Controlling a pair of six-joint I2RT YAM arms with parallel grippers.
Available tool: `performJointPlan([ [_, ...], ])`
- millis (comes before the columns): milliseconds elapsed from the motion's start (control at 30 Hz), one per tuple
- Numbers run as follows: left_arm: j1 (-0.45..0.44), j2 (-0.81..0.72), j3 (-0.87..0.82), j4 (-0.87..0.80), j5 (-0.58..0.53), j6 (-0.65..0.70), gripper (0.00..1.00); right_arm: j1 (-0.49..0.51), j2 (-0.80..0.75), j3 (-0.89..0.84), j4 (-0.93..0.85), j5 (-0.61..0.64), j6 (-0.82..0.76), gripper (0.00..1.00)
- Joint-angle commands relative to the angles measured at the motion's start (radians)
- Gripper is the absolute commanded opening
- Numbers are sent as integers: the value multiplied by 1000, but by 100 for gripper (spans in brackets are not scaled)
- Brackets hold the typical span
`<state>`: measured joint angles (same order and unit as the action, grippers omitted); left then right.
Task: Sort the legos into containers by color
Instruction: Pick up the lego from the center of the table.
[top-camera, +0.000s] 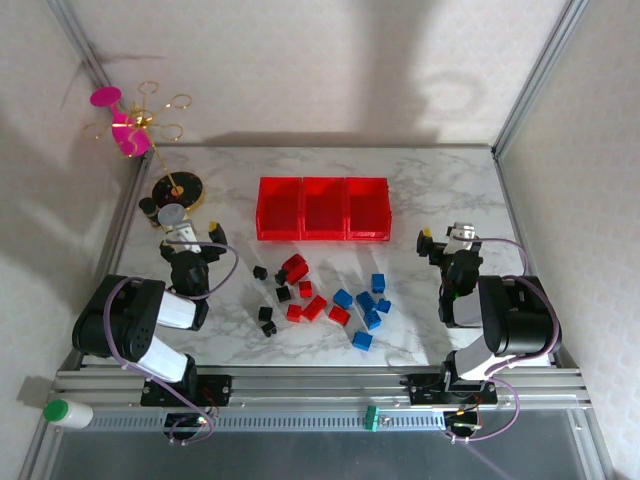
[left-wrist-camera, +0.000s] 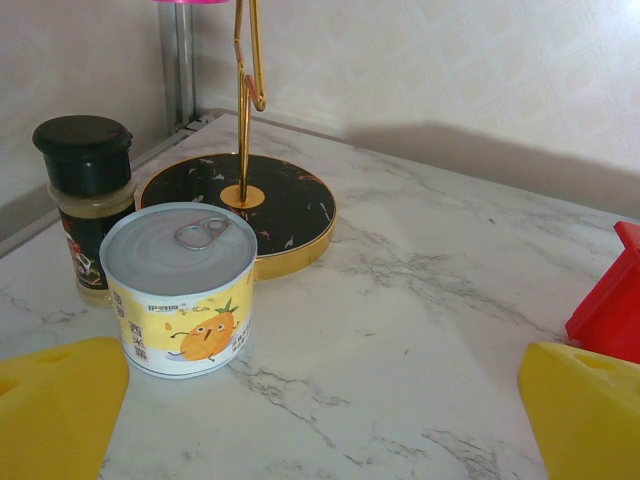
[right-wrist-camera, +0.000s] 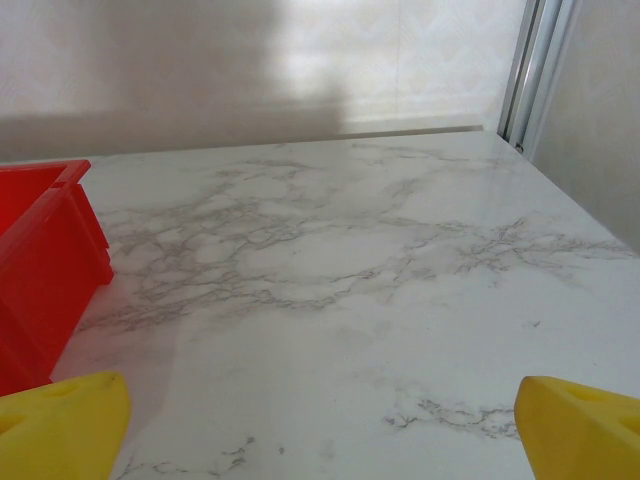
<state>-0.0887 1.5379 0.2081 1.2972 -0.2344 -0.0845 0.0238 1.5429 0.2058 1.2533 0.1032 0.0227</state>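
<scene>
Lego bricks (top-camera: 322, 300), small red, blue and black plastic pieces, lie scattered mid-bench, near the three joined red translucent plastic bins (top-camera: 323, 208) toward the far edge. Left gripper (left-wrist-camera: 322, 420) and right gripper (right-wrist-camera: 320, 430) gape wide, empty (nothing sorted yet). Best approach: drop squarely over one outlying brick.

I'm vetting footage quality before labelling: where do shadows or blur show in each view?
Top external: sharp, evenly lit, a dark shadow band at the foot of the back wall. Left wrist: the can is crisp, the near left fingers soft. Right wrist: shadow darkens the wall's left part, the right fingers blurred.
</scene>
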Motion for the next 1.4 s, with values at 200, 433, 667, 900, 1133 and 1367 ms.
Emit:
performJointPlan([
  [200, 9, -4, 15, 0, 9, 5, 99, -6, 0, 16, 25, -3, 8, 99],
  [433, 9, -2, 15, -2, 9, 5, 99, -6, 0, 16, 25, -3, 8, 99],
  [667, 9, -5, 12, 4, 8, 7, 99, -5, -28, 27, -18, -41, -6, 99],
  [900, -13, -130, 32, -140, 11, 29, 99, -5, -158, 89, -217, 11, 22, 99],
  [1133, -11, -368, 49, -383, 64, -82, 99, -7, -253, 267, -639, 126, 264, 99],
  [1367, 22, -500, 123, -599, 109, -291, 99, 1, -258, 355, -896, 66, 474, 99],
])
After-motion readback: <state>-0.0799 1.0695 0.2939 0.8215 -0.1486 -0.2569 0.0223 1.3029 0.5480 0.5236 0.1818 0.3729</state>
